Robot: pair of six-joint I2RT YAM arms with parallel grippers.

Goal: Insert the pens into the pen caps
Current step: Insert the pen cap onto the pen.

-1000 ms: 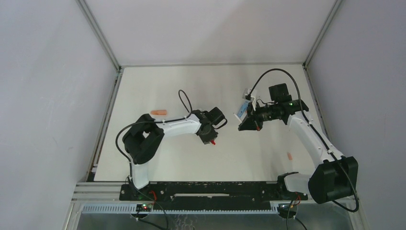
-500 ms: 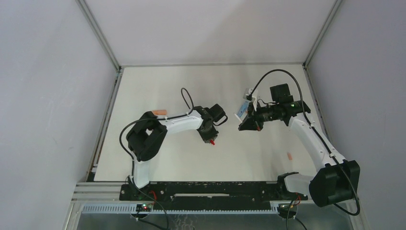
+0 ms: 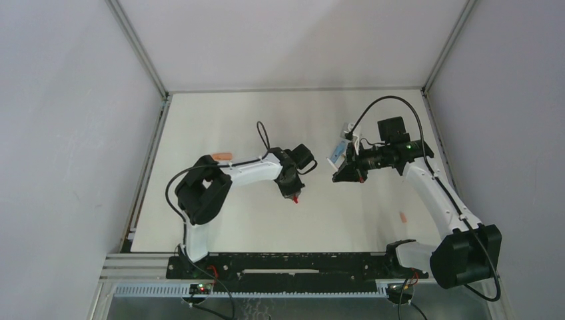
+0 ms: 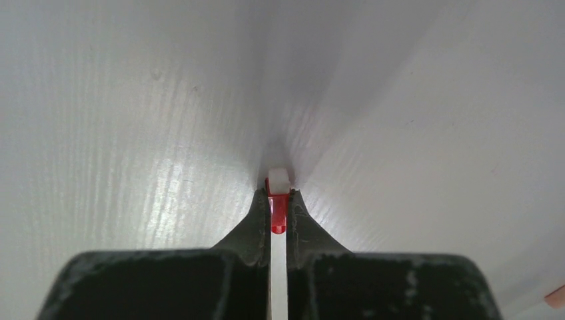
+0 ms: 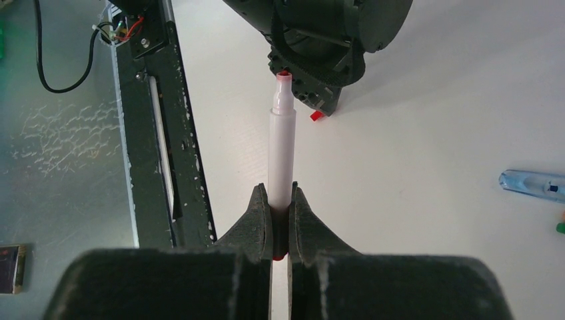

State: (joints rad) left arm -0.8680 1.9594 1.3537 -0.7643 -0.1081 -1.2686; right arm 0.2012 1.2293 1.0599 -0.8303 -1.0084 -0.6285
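Note:
My left gripper (image 4: pixel 278 193) is shut on a small red pen cap (image 4: pixel 278 213) with a white piece at its front, held close over the white table. In the top view this gripper (image 3: pixel 294 194) sits mid-table with the red cap (image 3: pixel 296 199) at its tip. My right gripper (image 5: pixel 280 195) is shut on a white-barrelled pen (image 5: pixel 281 147). The pen's red tip (image 5: pixel 284 75) points at the left gripper (image 5: pixel 320 100) and the red cap (image 5: pixel 317 115). In the top view the right gripper (image 3: pixel 338 177) is a short gap to the right of the left one.
A light blue cap (image 5: pixel 533 185) lies on the table to the right, also in the top view (image 3: pixel 338 153). Salmon-orange caps lie at far left (image 3: pixel 222 157) and near right (image 3: pixel 402 217). The black base rail (image 5: pixel 160 127) runs along the table's near edge.
The left arm has shifted slightly, its wrist turning a little. The right gripper with the pen has hardly moved.

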